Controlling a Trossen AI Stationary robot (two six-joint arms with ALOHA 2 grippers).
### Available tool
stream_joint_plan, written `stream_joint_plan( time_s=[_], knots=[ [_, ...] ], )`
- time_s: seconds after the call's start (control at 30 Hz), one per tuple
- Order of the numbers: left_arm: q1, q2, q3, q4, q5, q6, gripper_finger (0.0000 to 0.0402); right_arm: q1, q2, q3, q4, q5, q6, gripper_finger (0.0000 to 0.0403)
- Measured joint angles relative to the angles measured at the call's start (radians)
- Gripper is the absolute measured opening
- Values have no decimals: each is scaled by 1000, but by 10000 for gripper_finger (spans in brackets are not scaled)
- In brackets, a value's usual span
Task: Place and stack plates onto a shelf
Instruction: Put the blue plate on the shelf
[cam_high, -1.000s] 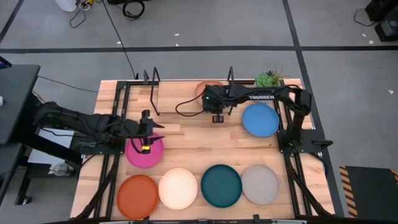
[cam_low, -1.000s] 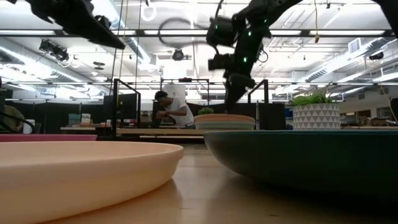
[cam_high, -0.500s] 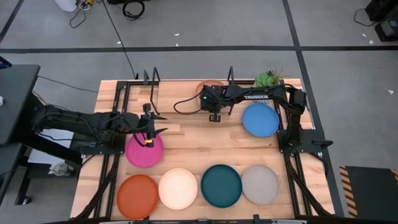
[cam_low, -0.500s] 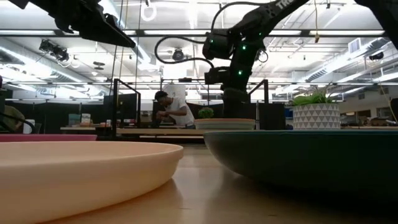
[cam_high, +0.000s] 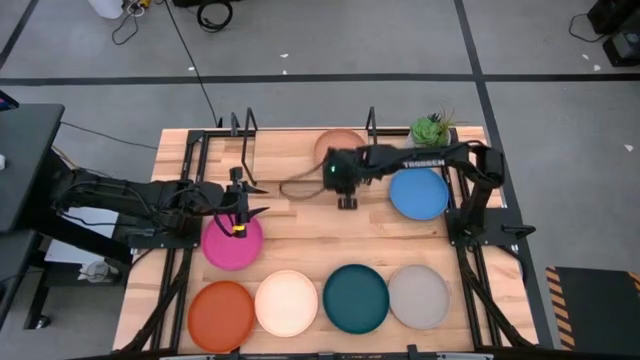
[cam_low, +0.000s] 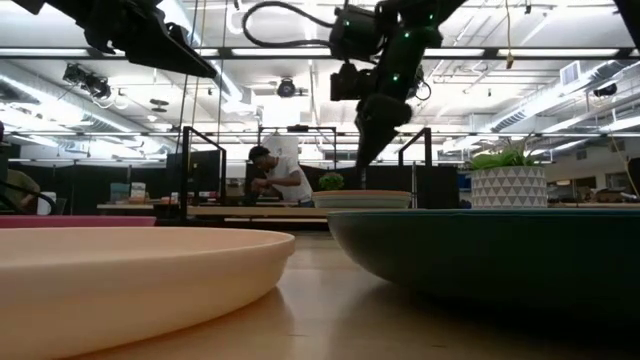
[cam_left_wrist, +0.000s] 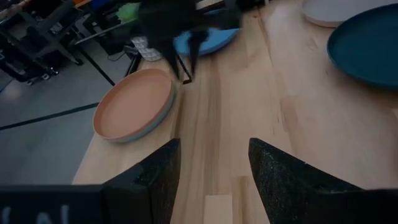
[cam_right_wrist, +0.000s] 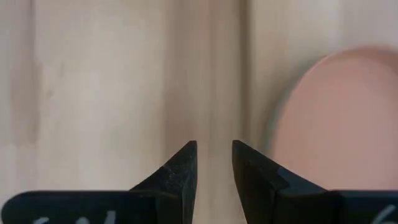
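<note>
Jaws spread and empty, right gripper (cam_high: 346, 203) points down beside the tan plate (cam_high: 335, 143).

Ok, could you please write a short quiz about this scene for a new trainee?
1. True or false: the right gripper holds a plate.
2. Which plate lies below the left gripper? A) the magenta plate B) a blue one C) a dark teal one
3. How many plates lie in the front row, from the orange plate to the grey plate?
Key: 1 false, its fingers are open with nothing between them; 2 A; 3 four.
</note>
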Motion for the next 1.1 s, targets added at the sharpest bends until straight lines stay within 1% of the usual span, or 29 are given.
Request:
stream_joint_plan(
  time_s=[0.17, 0.4, 0.57, 0.7, 0.77, 0.83, 1.1],
  knots=[
    [-1, 0, 0, -13, 0, -20, 196, 117, 0, 0, -115, 64, 160, 107],
    [-1, 0, 0, -21, 0, -33, 196, 291, 0, 0, -317, 85, 370, 106],
    [-1, 0, 0, -21, 32, -47, 196, 373, 0, 0, -438, 143, 511, 107],
    [-1, 0, 0, -21, 34, -52, 196, 415, 0, -4, -518, 170, 597, 107],
    [-1, 0, 0, -21, 34, -53, 196, 429, -9, -39, -528, 185, 620, 107],
    [-1, 0, 0, -20, 34, -53, 196, 432, -37, -101, -518, 184, 640, 107],
    [-1, 0, 0, -6, 34, -53, 196, 384, -256, -383, -395, 145, 774, 99]
  ],
)
